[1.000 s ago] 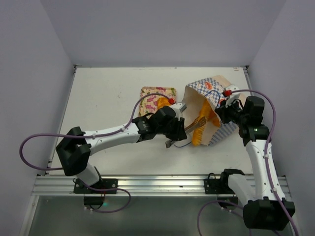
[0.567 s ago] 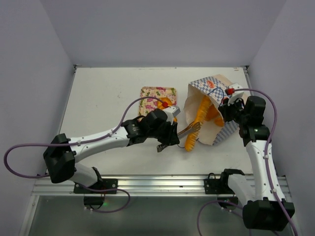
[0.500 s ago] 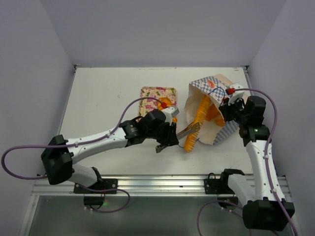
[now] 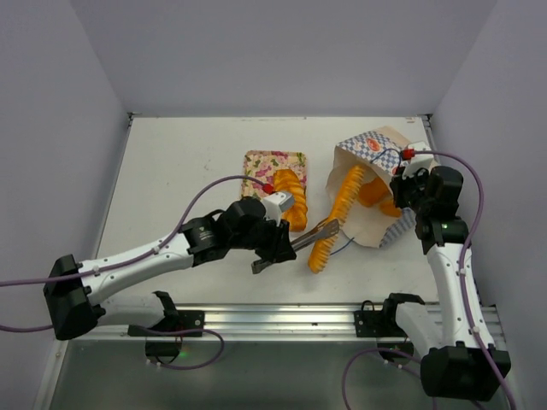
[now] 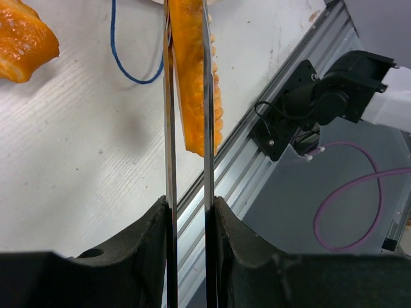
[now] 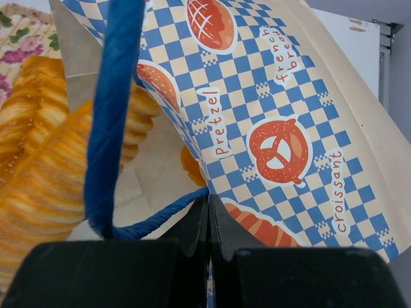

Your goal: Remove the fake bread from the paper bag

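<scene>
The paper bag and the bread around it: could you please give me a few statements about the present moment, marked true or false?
1. The left fingers clamp a ridged orange bread piece. True.
2. That held piece sits fully inside the paper bag. False: it hangs outside the bag's mouth, over the table.
3. The right fingers stand open, away from the bag. False: they are shut on the bag's rim, by the blue cord handle.
4. Another bread piece lies partly on the flowered tray. True.
5. The bag is empty. False: more orange bread shows in its mouth.
</scene>
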Tool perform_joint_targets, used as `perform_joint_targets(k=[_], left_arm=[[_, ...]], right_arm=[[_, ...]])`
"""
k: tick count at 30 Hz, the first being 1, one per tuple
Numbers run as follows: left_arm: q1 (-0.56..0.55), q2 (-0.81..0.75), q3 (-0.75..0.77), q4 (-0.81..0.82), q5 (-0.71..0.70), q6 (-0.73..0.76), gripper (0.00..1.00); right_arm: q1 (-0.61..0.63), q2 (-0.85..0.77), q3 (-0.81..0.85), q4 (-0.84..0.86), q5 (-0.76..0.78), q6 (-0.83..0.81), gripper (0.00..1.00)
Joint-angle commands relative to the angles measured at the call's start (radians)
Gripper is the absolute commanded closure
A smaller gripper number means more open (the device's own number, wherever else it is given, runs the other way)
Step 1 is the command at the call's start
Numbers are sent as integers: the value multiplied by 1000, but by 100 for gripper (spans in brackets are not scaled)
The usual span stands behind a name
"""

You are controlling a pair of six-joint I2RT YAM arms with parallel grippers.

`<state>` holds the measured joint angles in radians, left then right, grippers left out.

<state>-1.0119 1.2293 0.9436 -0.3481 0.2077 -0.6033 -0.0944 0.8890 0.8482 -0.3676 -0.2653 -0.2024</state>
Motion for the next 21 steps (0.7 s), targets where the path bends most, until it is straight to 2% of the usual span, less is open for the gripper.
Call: perform_joint_targets(k=[1,14,17,21], left_arm=[[6,-99,-20,14,33,37,100],[16,-270,-100,-44,-28,33,100],[53,-287,-98,-66,-76,45,100],[197,-281,-94,-43,-34,77,100]], right_arm=[[-11,2,-8,65,104,47,100],[-18,8,-11,85,186,60,100],[-18,7,-12,85,181,60,100],[-18,4,-12,85,176,55,100]])
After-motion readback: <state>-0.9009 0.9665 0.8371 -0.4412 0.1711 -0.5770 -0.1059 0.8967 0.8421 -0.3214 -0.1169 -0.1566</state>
